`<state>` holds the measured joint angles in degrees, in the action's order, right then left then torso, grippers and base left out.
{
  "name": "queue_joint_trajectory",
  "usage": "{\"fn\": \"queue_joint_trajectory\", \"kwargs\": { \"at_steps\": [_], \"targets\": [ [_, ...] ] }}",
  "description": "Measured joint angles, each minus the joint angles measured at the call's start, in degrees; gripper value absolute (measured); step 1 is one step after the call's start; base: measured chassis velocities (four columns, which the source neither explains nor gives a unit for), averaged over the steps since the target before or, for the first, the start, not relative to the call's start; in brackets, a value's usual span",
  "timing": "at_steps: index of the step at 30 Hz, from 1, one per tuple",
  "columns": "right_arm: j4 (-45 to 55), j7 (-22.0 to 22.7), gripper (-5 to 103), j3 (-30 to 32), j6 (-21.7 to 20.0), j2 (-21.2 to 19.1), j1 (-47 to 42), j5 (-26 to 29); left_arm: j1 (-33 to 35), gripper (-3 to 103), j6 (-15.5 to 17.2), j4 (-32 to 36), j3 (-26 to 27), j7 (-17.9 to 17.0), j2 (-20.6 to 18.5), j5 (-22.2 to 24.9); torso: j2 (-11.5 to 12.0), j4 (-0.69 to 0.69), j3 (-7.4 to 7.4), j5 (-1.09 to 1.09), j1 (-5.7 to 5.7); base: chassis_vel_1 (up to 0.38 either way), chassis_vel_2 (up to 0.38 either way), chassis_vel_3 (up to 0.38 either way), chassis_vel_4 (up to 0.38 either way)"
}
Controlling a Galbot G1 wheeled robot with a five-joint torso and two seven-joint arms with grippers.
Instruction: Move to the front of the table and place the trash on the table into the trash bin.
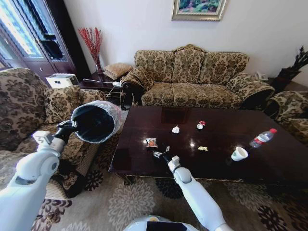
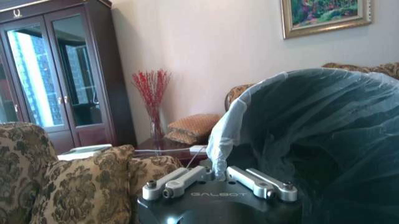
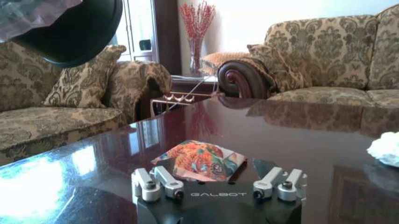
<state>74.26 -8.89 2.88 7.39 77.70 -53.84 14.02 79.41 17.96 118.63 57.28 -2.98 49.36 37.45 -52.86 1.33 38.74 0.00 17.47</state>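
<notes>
The small round black trash bin (image 1: 95, 122) with its puffy translucent bag liner hangs tipped sideways off the 9 o'clock edge of the glossy dark brown wooden table (image 1: 144, 166), the left tool (image 2: 218, 179) clamped on its rim. The right wrist view shows the right tool (image 3: 218, 179) spread apart around a colourful orange-patterned snack wrapper (image 3: 203, 161) on the tabletop. Farther along lie a crumpled white paper ball (image 1: 175, 129), a white paper cup (image 1: 238, 154) and a clear red-capped water bottle (image 1: 263, 138).

Left pincer (image 1: 67, 127) raised, clamped; right pincer (image 1: 159, 154) low, spread.
</notes>
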Motion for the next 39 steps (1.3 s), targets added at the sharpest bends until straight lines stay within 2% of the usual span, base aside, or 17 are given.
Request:
{"fn": "queue_joint_trajectory", "kwargs": {
  "at_steps": [2, 7, 13, 14, 16, 18, 19, 20, 21, 23, 25, 27, 28, 31, 32, 34, 39],
  "targets": [
    [-1.3, 0.0, 75, -0.1, 0.3, 0.7, 0.7, -0.3, 0.0, 0, 0.0, 0.0, 0.0, 0.0, 0.0, 0.0, 0.0, 0.01, 0.00, -0.01, 0.00, 0.000, 0.000, 0.000, 0.000],
    [-3.4, 0.1, 70, 0.0, 0.5, 1.7, 1.8, -0.7, 0.0, 0, 0.0, 0.0, 0.0, 0.0, 0.0, 0.0, 0.0, 0.00, 0.00, 0.00, 0.00, 0.000, 0.000, 0.000, 0.000],
    [-5.2, 0.5, 73, 0.0, 0.2, 2.5, 2.8, -1.5, 0.0, 0, 0.0, 0.0, 0.0, 0.0, 0.0, 0.0, 0.0, 0.00, 0.00, 0.00, 0.00, 0.000, 0.000, 0.000, 0.000],
    [-5.4, 0.5, 77, -0.1, 0.1, 2.6, 2.9, -1.6, 0.0, 0, 0.0, 0.0, 0.0, 0.0, 0.0, 0.0, 0.0, 0.00, 0.00, 0.00, 0.00, 0.000, 0.000, 0.000, 0.000],
    [-5.7, 0.5, 68, -0.1, -0.4, 2.9, 3.0, -1.9, 0.0, 0, 0.0, 0.0, 0.0, 0.0, 0.0, 0.0, 0.0, 0.01, 0.00, 0.00, 0.00, 0.000, 0.000, 0.000, 0.000],
    [-5.7, 0.5, 68, -0.1, -0.6, 2.9, 3.0, -1.9, 0.0, 0, 0.0, 0.0, 0.0, 0.0, 0.0, 0.0, 0.0, 0.00, 0.00, 0.00, 0.00, 0.000, 0.000, 0.000, 0.000],
    [-5.7, 0.5, 57, -0.2, -0.7, 2.9, 3.0, -2.0, 0.0, 0, 0.0, 0.0, 0.0, 0.0, 0.0, 0.0, 0.0, 0.00, 0.00, 0.00, 0.00, 0.000, 0.000, 0.000, 0.000],
    [-5.6, 0.5, 51, -0.3, -0.9, 2.8, 2.9, -1.9, 0.0, 0, 0.0, 0.0, 0.0, 0.0, 0.0, 0.0, 0.0, 0.00, 0.00, 0.00, 0.00, 0.000, 0.000, 0.000, 0.000],
    [-5.6, 0.5, 51, -0.3, -0.9, 2.8, 2.9, -1.9, 0.0, 0, 0.0, 0.0, 0.0, 0.0, 0.0, 0.0, 0.0, 0.00, 0.00, 0.00, 0.00, 0.000, 0.000, 0.000, 0.000],
    [-5.3, 0.4, 41, -0.4, -1.3, 2.6, 2.7, -1.6, 0.0, 0, 0.0, 0.0, 0.0, 0.0, 0.0, 0.0, 0.0, 0.00, 0.00, 0.00, 0.00, 0.000, 0.000, 0.000, 0.000],
    [-5.2, 0.4, 41, -0.4, -1.3, 2.6, 2.7, -1.6, 0.0, 0, 0.0, 0.0, 0.0, 0.0, 0.0, 0.0, 0.0, 0.00, 0.00, 0.00, 0.00, 0.000, 0.000, 0.000, 0.000],
    [-5.2, 0.4, 30, -0.4, -1.6, 2.5, 2.7, -1.3, 0.0, 0, 0.0, 0.0, 0.0, 0.0, 0.0, 0.0, 0.0, 0.00, 0.00, 0.00, 0.00, 0.000, 0.000, 0.000, 0.000],
    [-5.2, 0.4, 30, -0.4, -1.6, 2.5, 2.7, -1.3, 0.0, 0, 0.0, 0.0, 0.0, 0.0, 0.0, 0.0, 0.0, 0.00, 0.00, 0.00, 0.00, 0.000, 0.000, 0.000, 0.000],
    [-5.2, 0.5, 14, -0.4, -1.7, 2.6, 2.7, -0.9, 0.0, 0, 0.0, 0.0, 0.0, 0.0, 0.0, 0.0, 0.0, 0.00, 0.00, 0.00, 0.00, 0.000, 0.000, 0.000, 0.000],
    [-5.2, 0.5, 14, -0.4, -1.7, 2.6, 2.7, -0.9, 0.0, 0, 0.0, 0.0, 0.0, 0.0, 0.0, 0.0, 0.0, 0.00, 0.00, 0.00, 0.00, 0.000, 0.000, 0.000, 0.000],
    [-5.2, 0.6, 3, -0.4, -1.7, 2.6, 2.7, -0.7, 0.0, 0, 0.0, 0.0, 0.0, 0.0, 0.0, 0.0, 0.0, 0.00, 0.00, 0.00, 0.00, 0.000, 0.000, 0.000, 0.000],
    [-5.0, 0.8, -2, -0.3, -1.7, 2.5, 2.7, -0.3, 0.0, 0, 0.0, 0.0, 0.0, 0.0, 0.0, 0.0, 0.0, 0.00, 0.00, 0.00, 0.00, 0.000, 0.000, 0.000, 0.000]
  ]
}}
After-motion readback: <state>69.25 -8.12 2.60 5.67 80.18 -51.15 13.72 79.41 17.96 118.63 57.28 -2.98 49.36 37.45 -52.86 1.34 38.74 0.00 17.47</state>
